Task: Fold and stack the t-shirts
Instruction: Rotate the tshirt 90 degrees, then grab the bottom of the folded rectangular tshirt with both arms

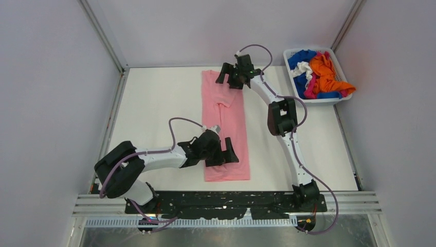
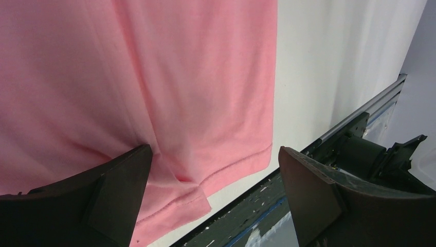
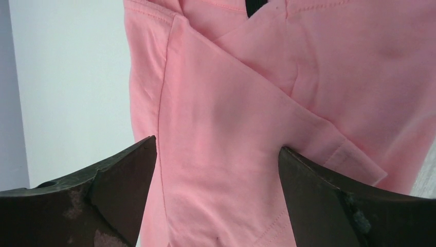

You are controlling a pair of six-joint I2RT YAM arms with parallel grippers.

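Left gripper [image 1: 226, 154], jaws wide, over the hem end of the pink shirt [image 1: 229, 116], folded into a long strip on the surface [image 1: 154, 103]; right gripper [image 1: 232, 78], also wide, over its collar end; other shirts [image 1: 321, 74] heaped in the basket [image 1: 329, 101], far right.

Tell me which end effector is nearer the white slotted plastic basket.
Right. The right end effector is over the far end of the light pink cloth t-shirt, left of the basket; the left end effector, over its near hem.
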